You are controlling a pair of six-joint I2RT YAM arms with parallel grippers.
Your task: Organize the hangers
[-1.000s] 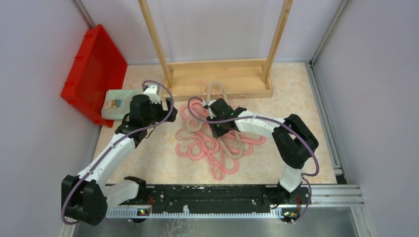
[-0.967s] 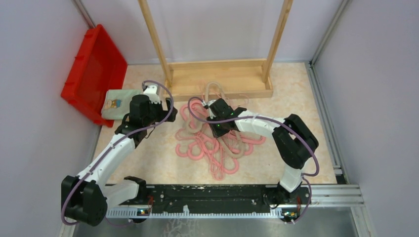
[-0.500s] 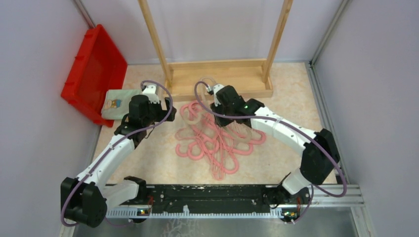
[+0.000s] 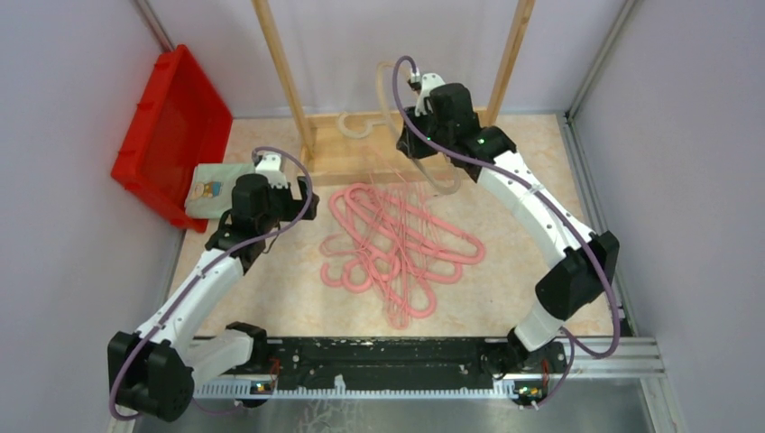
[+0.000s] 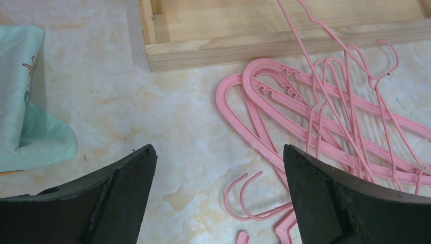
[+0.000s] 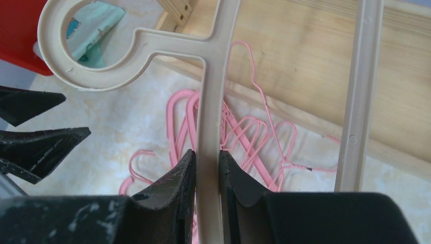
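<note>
top: right gripper [image 4: 417, 144] holds one beige hanger [image 4: 352, 124] raised by the wooden rack [image 4: 338, 162], pink hangers [image 4: 397, 244] heaped on the table [image 4: 271, 289]; left wrist: left gripper [image 5: 217, 152] spread wide, empty, beside heap; right wrist: jaws clamp the beige shoulder bar; judged barely begun.

The top camera looks down over the whole table [image 4: 271, 298]; both close wrist cameras share the pink hangers [image 4: 397, 236] and wooden frame [image 5: 284, 30].
</note>
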